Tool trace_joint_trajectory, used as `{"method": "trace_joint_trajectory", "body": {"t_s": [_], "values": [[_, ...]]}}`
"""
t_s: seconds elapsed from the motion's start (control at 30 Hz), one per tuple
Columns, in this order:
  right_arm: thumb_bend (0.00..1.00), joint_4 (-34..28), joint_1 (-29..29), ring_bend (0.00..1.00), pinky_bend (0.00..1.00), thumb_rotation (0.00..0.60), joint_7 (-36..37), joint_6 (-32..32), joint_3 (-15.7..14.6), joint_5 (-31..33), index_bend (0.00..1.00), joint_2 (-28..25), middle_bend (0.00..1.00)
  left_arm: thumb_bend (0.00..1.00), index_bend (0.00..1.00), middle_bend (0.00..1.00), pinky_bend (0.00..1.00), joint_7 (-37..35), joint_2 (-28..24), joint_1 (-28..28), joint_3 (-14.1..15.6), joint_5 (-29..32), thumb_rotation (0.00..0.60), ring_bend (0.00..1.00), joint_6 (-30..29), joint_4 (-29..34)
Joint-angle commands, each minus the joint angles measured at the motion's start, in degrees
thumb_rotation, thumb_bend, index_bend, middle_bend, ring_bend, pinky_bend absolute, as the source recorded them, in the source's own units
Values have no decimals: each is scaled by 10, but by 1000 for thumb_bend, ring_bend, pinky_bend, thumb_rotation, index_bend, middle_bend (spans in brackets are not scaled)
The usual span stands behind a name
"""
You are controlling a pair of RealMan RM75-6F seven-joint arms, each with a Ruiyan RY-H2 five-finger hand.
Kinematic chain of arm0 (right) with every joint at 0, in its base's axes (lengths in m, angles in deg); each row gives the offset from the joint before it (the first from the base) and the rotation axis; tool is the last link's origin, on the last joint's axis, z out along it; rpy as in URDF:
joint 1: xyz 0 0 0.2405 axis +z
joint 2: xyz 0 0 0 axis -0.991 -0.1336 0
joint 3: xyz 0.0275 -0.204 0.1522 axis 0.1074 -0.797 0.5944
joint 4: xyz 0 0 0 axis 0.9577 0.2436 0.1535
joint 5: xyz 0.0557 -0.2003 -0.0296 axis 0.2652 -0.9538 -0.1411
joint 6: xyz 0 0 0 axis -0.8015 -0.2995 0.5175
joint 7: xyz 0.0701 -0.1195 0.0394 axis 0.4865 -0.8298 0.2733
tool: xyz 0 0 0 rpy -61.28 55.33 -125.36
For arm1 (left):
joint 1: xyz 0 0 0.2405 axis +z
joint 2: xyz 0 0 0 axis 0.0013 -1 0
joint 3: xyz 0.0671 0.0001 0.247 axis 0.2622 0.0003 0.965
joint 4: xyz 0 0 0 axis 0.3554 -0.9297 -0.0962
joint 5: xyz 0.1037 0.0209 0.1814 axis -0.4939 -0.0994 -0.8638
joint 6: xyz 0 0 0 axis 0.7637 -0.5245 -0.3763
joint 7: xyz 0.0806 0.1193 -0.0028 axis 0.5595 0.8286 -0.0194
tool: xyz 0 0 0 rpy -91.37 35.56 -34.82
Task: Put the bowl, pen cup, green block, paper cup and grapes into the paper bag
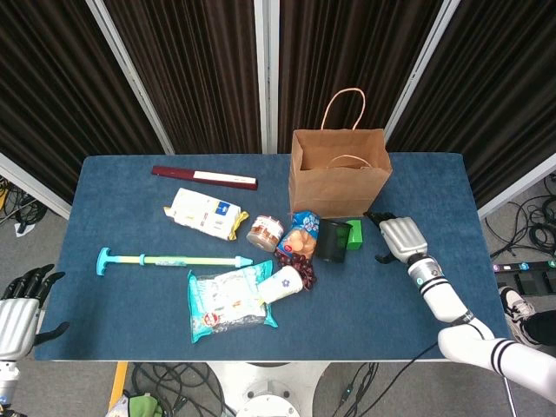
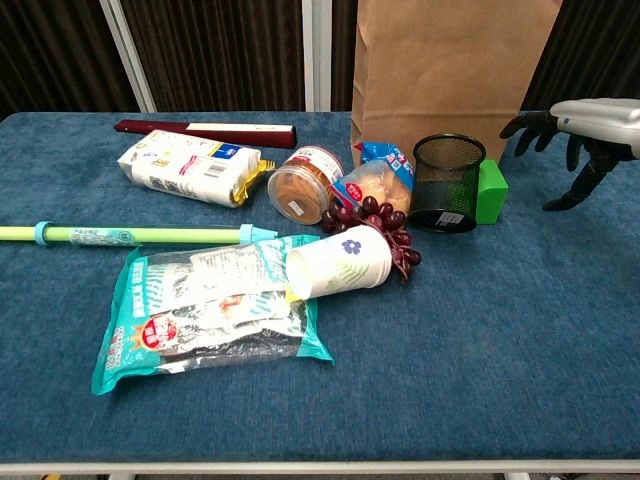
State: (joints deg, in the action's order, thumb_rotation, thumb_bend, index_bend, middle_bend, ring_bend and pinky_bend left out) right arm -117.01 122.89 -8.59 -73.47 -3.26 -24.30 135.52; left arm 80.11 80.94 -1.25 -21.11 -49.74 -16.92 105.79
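The brown paper bag stands upright and open-topped at the back of the blue table. In front of it stand the black mesh pen cup and, touching its right side, the green block. The flowered paper cup lies on its side against the dark grapes. My right hand hovers just right of the green block, fingers spread, holding nothing. My left hand hangs open off the table's front left corner.
A round brown tub lies on its side beside a blue snack pack. A teal snack bag, a green stick, a white packet and a dark red flat box fill the table's left half.
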Motion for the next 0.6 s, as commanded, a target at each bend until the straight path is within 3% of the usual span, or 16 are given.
{"method": "trace_joint_trajectory", "body": {"t_s": [0.03, 0.5, 0.6], "values": [[60, 26, 14, 169, 381, 600, -14, 13, 8, 17, 110, 27, 185, 1, 260, 225, 202, 1, -1, -1, -1, 2, 600, 151, 3, 2], [74, 110, 41, 193, 404, 600, 3, 51, 20, 28, 102, 103, 235, 1, 260, 225, 202, 3, -4, -6, -4, 11, 600, 151, 15, 10], [106, 131, 42, 236, 448, 600, 12, 47, 23, 24, 152, 120, 284, 1, 260, 225, 203, 1, -4, -6, -4, 12, 600, 151, 16, 9]]}}
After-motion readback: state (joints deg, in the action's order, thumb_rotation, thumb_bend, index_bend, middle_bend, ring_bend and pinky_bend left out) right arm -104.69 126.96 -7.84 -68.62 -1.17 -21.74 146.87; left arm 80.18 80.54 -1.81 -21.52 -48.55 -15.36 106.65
